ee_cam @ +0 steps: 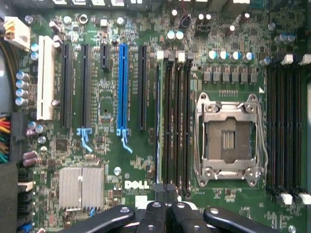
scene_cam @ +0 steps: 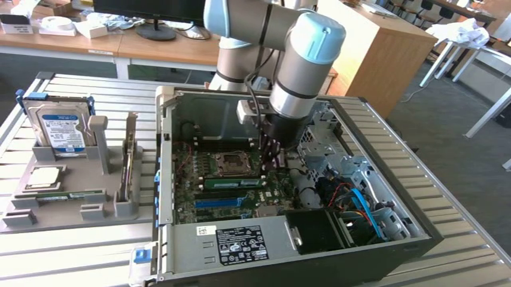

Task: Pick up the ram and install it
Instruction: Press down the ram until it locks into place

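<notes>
Arm (scene_cam: 307,66) reaching steeply downward, wrist vertical; gripper (ee_cam: 162,213) fingers (ee_cam: 154,216) closed together, pointing down.

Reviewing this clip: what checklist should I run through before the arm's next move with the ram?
1. gripper shut, nothing between its fingers: ok.
2. ram standing in a motherboard slot: ok.
3. ram fully seated, slot latches closed: cannot tell.
4. gripper lined up with the ram's slot: ok.
5. processor socket clear of the gripper: ok.
</notes>
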You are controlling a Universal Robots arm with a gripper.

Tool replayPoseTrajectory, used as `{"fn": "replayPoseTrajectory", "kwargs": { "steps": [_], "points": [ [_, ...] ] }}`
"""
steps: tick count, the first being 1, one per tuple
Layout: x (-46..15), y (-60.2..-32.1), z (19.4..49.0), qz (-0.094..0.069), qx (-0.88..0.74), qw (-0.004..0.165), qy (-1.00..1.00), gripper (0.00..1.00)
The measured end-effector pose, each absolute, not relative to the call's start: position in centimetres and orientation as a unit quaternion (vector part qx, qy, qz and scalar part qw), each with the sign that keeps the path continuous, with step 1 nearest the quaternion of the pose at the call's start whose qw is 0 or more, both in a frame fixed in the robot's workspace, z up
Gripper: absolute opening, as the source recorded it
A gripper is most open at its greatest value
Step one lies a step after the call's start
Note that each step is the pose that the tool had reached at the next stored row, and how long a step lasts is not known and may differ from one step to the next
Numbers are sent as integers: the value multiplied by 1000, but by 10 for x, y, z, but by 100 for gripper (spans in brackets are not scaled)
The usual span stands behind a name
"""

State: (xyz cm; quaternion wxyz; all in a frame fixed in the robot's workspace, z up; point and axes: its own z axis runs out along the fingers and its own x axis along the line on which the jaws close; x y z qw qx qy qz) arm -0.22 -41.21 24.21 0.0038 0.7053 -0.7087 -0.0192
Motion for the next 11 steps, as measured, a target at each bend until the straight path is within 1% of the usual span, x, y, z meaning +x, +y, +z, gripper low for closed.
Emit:
{"fn": "replayPoseTrajectory", "kwargs": {
  "steps": [11],
  "points": [
    [-29, -411, 242, -18, 705, 3, -709, 10]
  ]
}}
